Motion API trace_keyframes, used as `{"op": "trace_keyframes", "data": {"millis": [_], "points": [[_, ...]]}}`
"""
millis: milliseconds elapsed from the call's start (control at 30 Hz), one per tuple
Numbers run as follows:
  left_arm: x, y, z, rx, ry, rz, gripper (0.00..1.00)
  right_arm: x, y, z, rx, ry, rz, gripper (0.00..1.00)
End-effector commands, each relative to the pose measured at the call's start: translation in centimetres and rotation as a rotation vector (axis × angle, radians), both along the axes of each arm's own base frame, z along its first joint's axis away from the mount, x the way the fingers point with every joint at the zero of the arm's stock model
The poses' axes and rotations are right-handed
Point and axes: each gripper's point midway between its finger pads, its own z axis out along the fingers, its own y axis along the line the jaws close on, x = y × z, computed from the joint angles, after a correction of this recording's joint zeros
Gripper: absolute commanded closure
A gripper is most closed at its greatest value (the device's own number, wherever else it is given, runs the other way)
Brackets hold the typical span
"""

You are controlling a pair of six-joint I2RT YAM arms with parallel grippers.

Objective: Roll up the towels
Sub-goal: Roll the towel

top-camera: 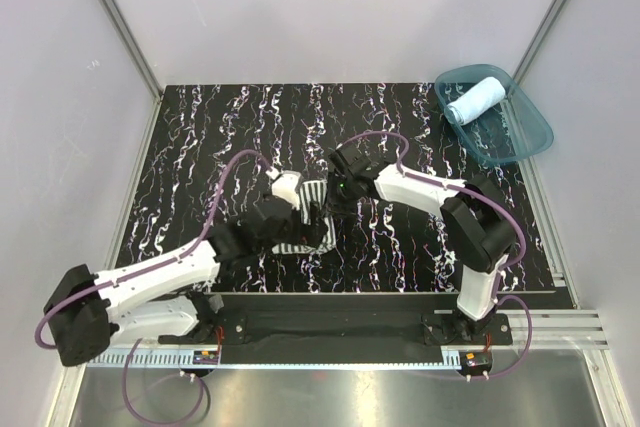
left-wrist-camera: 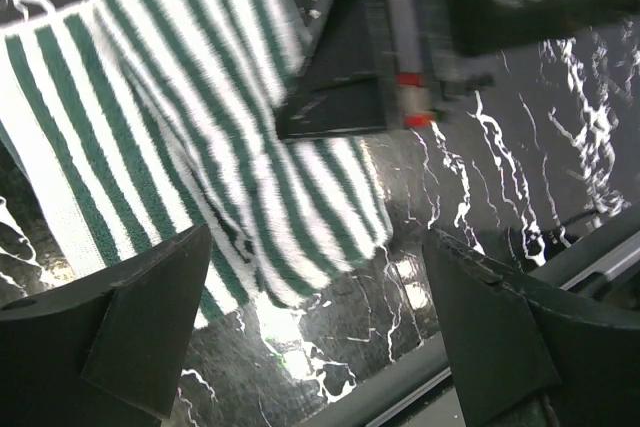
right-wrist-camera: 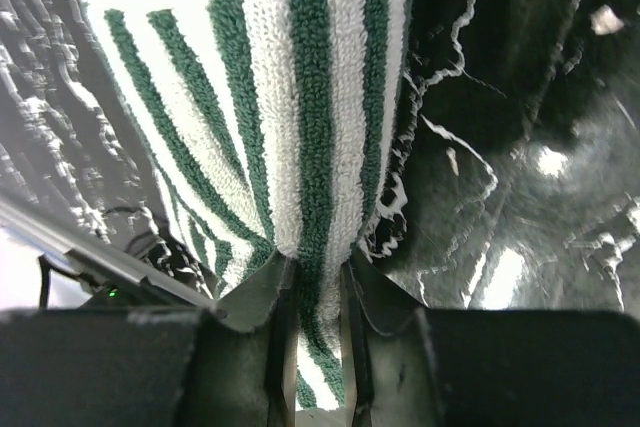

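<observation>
Right gripper [right-wrist-camera: 312,282] fills its own wrist camera up close: both fingers are squeezed together on a fold of the striped towel [right-wrist-camera: 290,127], green-and-white pile pinched tight between them. That towel sits mid-table, a little toward the near edge, bunched and partly folded over on itself rather than flat (its printed band I can't make out from here). Left gripper [left-wrist-camera: 320,332] hangs just over the same cloth from the other side, jaws spread wide and gripping nothing. Stripes show in the gap, and the right gripper's dark finger presses into the towel beyond. From above, the two arms meet over the cloth, the left reaching in from the near-left and the right bent in from the right. Underneath lies the black marbled mat [top-camera: 220,127]. Well apart, at the far right corner, the light blue towel [top-camera: 477,99] lies rolled up inside a teal tub [top-camera: 535,135] at the mat's edge.
</observation>
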Motion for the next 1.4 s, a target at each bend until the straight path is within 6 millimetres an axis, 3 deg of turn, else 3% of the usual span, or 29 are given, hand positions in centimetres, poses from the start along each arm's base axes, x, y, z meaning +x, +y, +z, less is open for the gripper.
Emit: {"op": "trace_keyframes", "data": {"millis": [0,167,333,567,667,700,833,867,967,1000,1067,1133,1167,1267,1300,1333,1367], "points": [[0.8,0.8,0.5,0.163,-0.09,0.066,0.06,-1.2,-2.0,-1.3,-0.165,0.048,-0.024,0.87],[-0.4,-1.9,0.7,0.227,-0.142,0.035,0.05,-1.6,-1.6,-1.1,-0.161,0.067,-0.016,0.85],[-1.1,-3.9,-1.3,0.298,-0.137,0.018,0.04,-2.0,-1.2,-0.8,-0.147,0.088,-0.002,0.83],[-0.6,-4.0,-4.0,0.34,-0.104,0.08,0.05,-2.6,-1.0,-0.1,-0.12,0.097,0.004,0.82],[-0.6,-3.8,-5.2,0.369,-0.089,0.089,0.12,-2.9,-0.8,0.4,-0.105,0.101,0.011,0.81],[-0.6,-3.8,-5.6,0.373,-0.088,0.09,0.16,-2.9,-0.8,0.5,-0.1,0.101,0.013,0.81],[-0.7,-3.7,-6.1,0.371,-0.086,0.087,0.5,-3.6,-0.5,1.0,-0.075,0.118,0.025,0.8],[-0.7,-3.6,-6.1,0.369,-0.088,0.091,0.66,-3.7,-0.4,1.1,-0.069,0.12,0.028,0.8],[-0.7,-2.7,-6.3,0.38,-0.094,0.105,0.87,-4.2,-0.5,1.1,-0.057,0.132,0.028,0.78],[-0.7,-2.5,-6.2,0.374,-0.096,0.11,0.98,-4.3,-0.5,1.1,-0.057,0.136,0.03,0.78],[-0.8,-2.1,-6.2,0.363,-0.095,0.117,1.0,-4.4,-0.8,1.3,-0.062,0.129,0.032,0.7],[-1.2,-1.6,-6.4,0.316,-0.078,0.105,1.0,-4.4,-1.2,2.0,-0.077,0.11,0.036,0.54],[-1.3,-1.6,-6.0,0.276,-0.078,0.091,1.0,-3.9,-1.6,2.3,-0.094,0.089,0.026,0.34],[-1.8,-1.0,-6.7,0.19,-0.051,0.075,1.0,-2.3,-2.5,4.3,-0.101,0.032,-0.008,0.09],[-1.2,-1.3,-5.5,0.111,-0.069,0.086,1.0,-1.6,-2.7,5.1,-0.089,0.015,-0.027,0.06],[-1.8,-0.7,-6.5,0.099,-0.046,0.066,1.0,-0.6,-3.4,6.2,-0.07,-0.007,-0.057,0.05],[-1.6,-1.0,-5.4,0.037,-0.064,0.064,1.0,0.0,-3.8,6.8,-0.057,-0.02,-0.073,0.04]]}}
